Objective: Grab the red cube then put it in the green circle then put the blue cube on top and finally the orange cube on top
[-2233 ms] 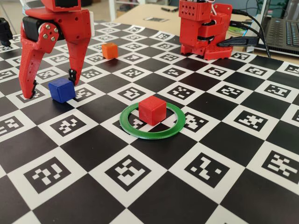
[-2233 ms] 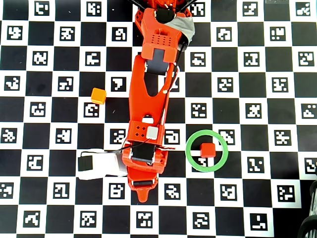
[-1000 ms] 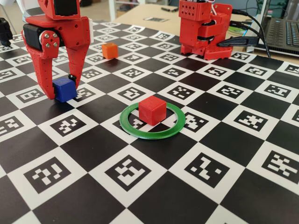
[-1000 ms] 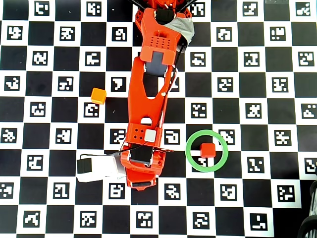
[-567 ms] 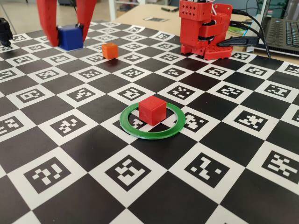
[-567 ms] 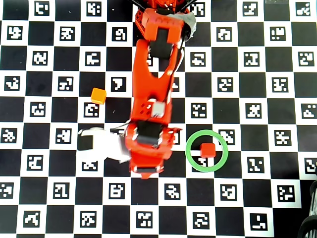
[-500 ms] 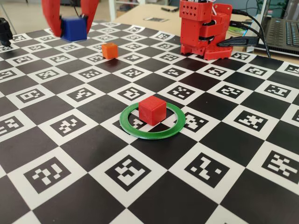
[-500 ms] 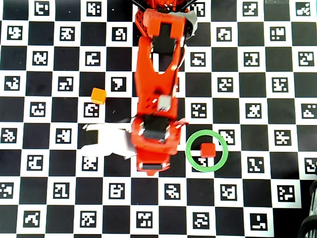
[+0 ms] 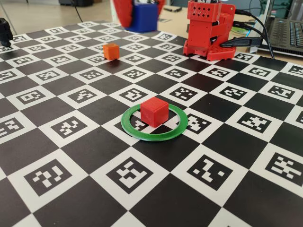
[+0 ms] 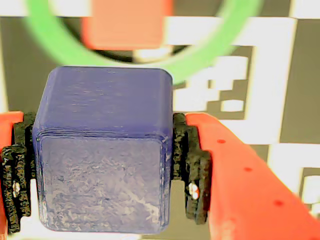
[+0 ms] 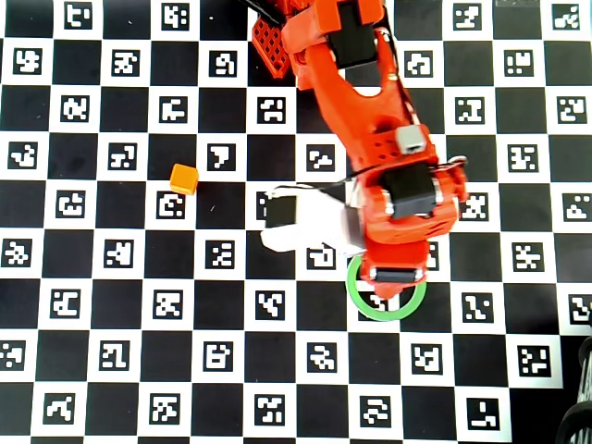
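Note:
The red cube (image 9: 154, 112) sits inside the green circle (image 9: 129, 126) on the checkered mat. My gripper (image 10: 103, 172) is shut on the blue cube (image 10: 102, 150), its black pads pressed on both sides. In the fixed view the blue cube (image 9: 144, 19) hangs high at the top edge between the red fingers (image 9: 123, 12). Through the wrist view the blurred red cube (image 10: 127, 22) and green circle (image 10: 52, 42) lie below and ahead. Seen from overhead, the arm (image 11: 370, 139) covers the red cube and part of the green circle (image 11: 370, 313). The orange cube (image 9: 111, 51) (image 11: 184, 178) rests apart on the mat.
The red arm base (image 9: 208, 30) stands at the back of the mat, with cables and a laptop (image 9: 286, 33) to its right in the fixed view. A white part of the arm (image 11: 301, 222) juts out left of the gripper head in the overhead view.
The gripper closed on the blue cube, lifted it off the mat, and swung it from the left side over to above the green circle. Red and orange cubes have not moved.

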You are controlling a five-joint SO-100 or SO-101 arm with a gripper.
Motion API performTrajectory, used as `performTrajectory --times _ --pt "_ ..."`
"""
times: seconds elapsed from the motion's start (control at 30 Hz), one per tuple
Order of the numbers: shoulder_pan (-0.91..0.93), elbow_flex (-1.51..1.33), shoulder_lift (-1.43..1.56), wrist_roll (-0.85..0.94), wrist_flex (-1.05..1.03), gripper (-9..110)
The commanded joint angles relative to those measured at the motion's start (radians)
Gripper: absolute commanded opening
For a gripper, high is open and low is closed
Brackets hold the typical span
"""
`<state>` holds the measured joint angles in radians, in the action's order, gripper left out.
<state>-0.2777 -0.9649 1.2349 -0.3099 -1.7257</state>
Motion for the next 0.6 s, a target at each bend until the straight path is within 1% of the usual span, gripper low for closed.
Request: performTrajectory --times 0.0,0.27,0.57 --pt "-0.026 -0.038 0.106 -0.020 0.035 6" --pt "-0.040 -0.158 0.089 -0.034 0.169 6" --pt "-0.035 -0.213 0.021 0.005 0.299 5"
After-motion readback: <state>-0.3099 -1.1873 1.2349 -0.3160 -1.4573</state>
